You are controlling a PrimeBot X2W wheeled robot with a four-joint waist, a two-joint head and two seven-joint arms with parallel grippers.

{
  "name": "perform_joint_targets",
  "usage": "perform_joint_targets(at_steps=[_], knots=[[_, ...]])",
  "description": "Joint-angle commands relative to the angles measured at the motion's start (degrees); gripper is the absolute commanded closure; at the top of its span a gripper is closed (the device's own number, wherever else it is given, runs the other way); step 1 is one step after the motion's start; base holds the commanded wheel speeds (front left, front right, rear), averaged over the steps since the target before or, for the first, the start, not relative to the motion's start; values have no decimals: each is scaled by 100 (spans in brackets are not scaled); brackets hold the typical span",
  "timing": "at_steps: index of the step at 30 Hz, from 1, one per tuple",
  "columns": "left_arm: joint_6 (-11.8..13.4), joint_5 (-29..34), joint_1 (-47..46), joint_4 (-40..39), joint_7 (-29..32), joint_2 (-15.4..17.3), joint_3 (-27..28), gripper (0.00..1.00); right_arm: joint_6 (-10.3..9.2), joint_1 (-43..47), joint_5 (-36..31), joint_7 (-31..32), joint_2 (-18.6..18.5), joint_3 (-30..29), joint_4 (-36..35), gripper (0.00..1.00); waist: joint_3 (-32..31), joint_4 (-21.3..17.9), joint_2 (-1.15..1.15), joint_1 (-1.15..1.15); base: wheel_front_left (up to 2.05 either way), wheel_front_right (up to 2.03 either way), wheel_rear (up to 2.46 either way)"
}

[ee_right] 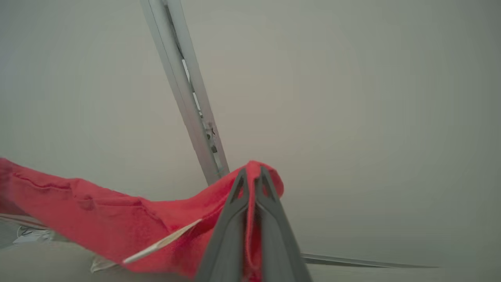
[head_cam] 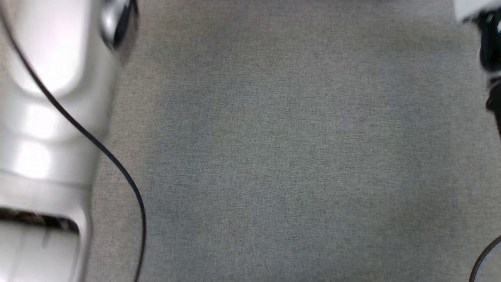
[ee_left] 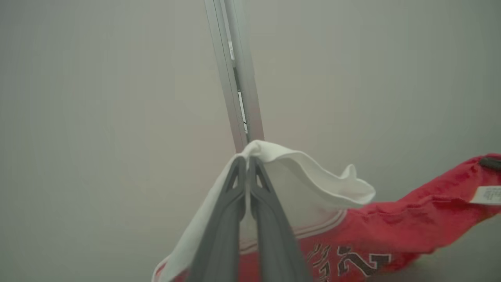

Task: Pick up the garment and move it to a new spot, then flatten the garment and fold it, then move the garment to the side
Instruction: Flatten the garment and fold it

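The garment (ee_left: 391,231) is hanging stretched between the two arms, lifted in front of a pale wall (ee_left: 98,117). It is showing bright red cloth joined to a white sleeve or panel (ee_left: 313,184), with thin white stripes running along the seam where the two colours are meeting. The left fingers (ee_left: 223,231) are pressing tightly together on the white edge, and the cloth is bunching over their tips. The right fingers (ee_right: 274,235) are clenching a fold of the red cloth in the same way, and the rest is sagging away from them in a long, wrinkled band.

Dark block characters (ee_left: 352,258) with pale outlines are running across the red part, but the bottom edge of the left wrist view is cutting them off, so they are not reading as words. A small white label (ee_left: 487,194) is sticking out near the far red end, its print too small to make out.

A pale metal rail (ee_left: 235,78) is rising up the wall behind the cloth. In the head view a grey woven table (head_cam: 293,156) is lying below, with a blurred pale forearm (head_cam: 43,117) and a black cable (head_cam: 98,145) curving across it. Whether the garment's lower edge is touching the table cannot be told.
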Motion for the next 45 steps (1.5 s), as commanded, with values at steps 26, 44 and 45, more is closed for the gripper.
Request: perform_joint_targets(at_steps=[26, 44, 45], knots=[[1081, -277, 7407, -5028, 1829, 1001, 49, 100, 4, 5893, 827, -198, -106, -633, -2763, 100, -1345, 95, 0, 0, 0, 0, 0], [1813, -634, 9614, -7095, 3718, 1657, 47, 100, 4, 8476, -248, 969, 990, -2123, -4303, 100, -1950, 205, 0, 0, 0, 0, 0], [1827, -640, 9663, -7140, 3715, 1663, 59, 100, 4, 8553, -288, 1039, 1041, -2196, -4394, 100, -1947, 218, 0, 0, 0, 0, 0]])
